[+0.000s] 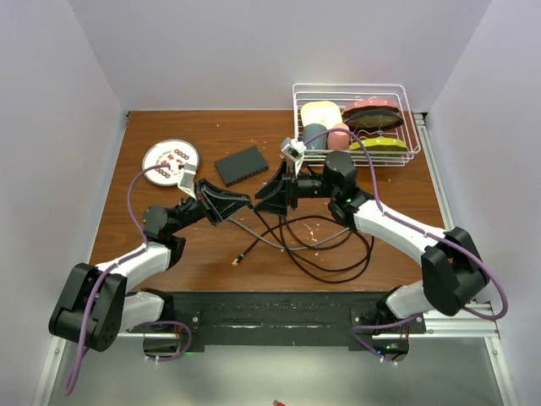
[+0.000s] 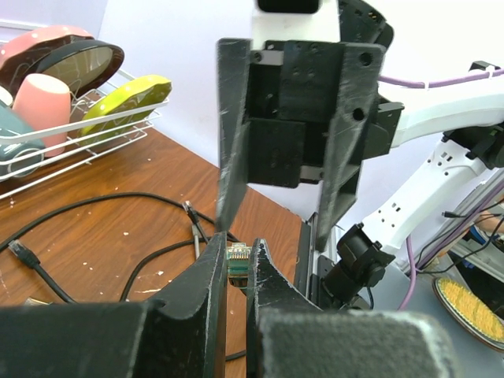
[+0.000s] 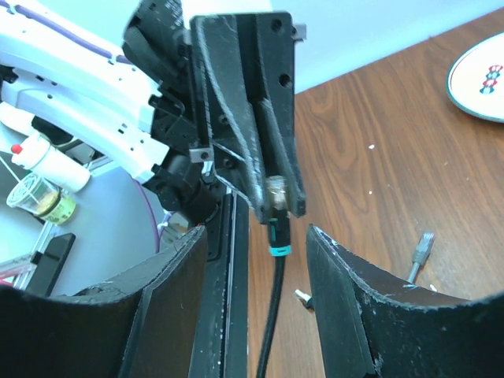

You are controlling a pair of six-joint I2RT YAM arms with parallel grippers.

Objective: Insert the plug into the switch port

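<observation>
The switch (image 1: 241, 164) is a flat black box lying on the brown table behind both grippers; it shows in neither wrist view. My left gripper (image 1: 230, 204) is shut on a clear plug (image 2: 238, 258), whose gold contacts show between the fingertips. In the right wrist view the plug (image 3: 276, 191) has a teal boot, and its black cable (image 3: 272, 315) hangs down from it. My right gripper (image 1: 272, 196) is open and empty, facing the left gripper a short way off. Its fingers (image 3: 185, 268) stand on either side of the held plug's cable without touching it.
A round white plate (image 1: 171, 158) lies left of the switch. A wire dish rack (image 1: 406, 127) with cups and bowls stands at the back right. Black cables (image 1: 325, 254) loop over the table's middle, with a loose plug end (image 1: 237, 260) near the front.
</observation>
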